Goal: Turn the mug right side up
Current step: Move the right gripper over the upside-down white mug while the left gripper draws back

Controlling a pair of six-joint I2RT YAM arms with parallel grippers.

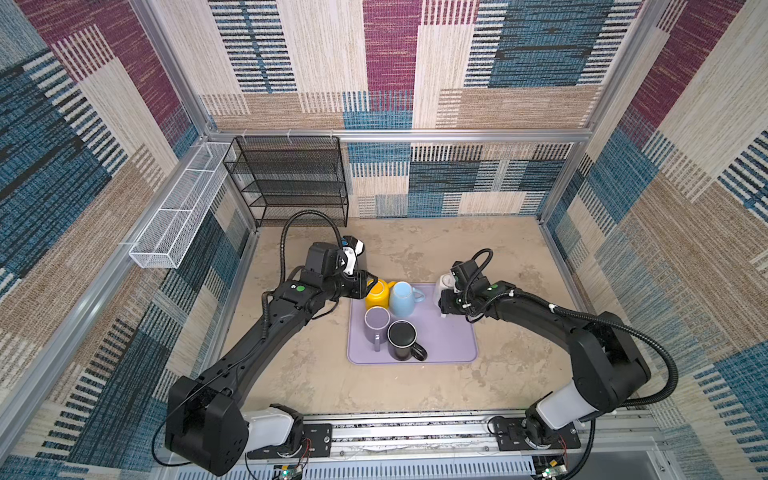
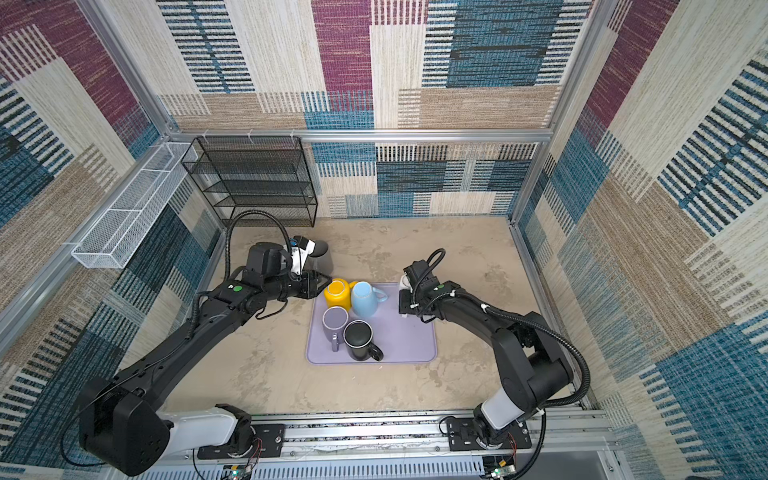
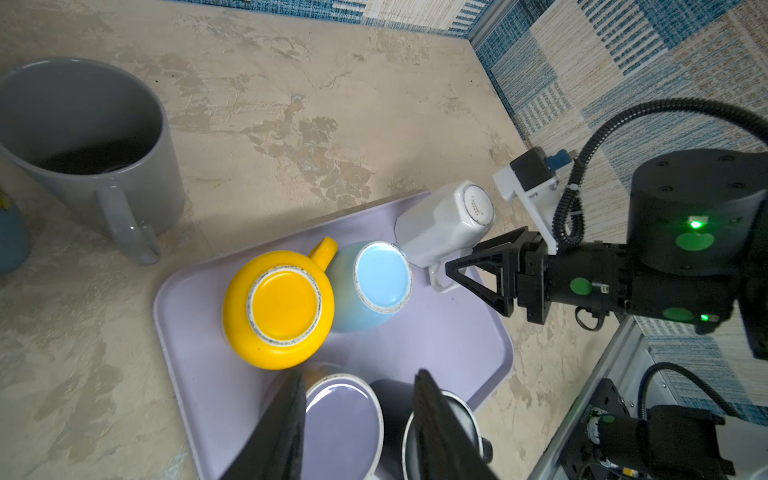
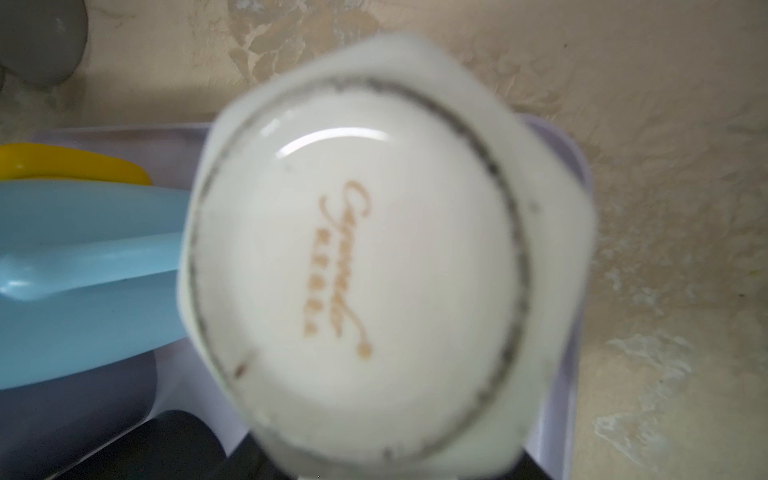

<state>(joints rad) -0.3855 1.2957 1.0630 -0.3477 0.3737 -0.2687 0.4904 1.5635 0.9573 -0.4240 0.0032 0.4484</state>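
A white mug (image 1: pixel 441 291) (image 2: pixel 404 283) (image 3: pixel 444 224) stands upside down at the far right corner of the lilac tray (image 1: pixel 449 345) (image 3: pixel 436 340). Its printed base (image 4: pixel 353 257) fills the right wrist view. My right gripper (image 1: pixel 442 306) (image 3: pixel 469 253) is open at this mug's near side, next to the handle; whether the fingers press on it does not show. My left gripper (image 1: pixel 370 286) (image 3: pixel 359 374) hangs open and empty at the tray's far left, beside the yellow mug (image 1: pixel 377 294).
Also upside down on the tray are the yellow mug (image 3: pixel 282 307), a light blue one (image 1: pixel 402 297) (image 3: pixel 380 276), a purple one (image 1: pixel 376 324) and a black one (image 1: pixel 402 338). A grey mug (image 3: pixel 83 137) stands upright on the table behind my left gripper. A black mesh rack (image 1: pixel 286 178) lines the back wall.
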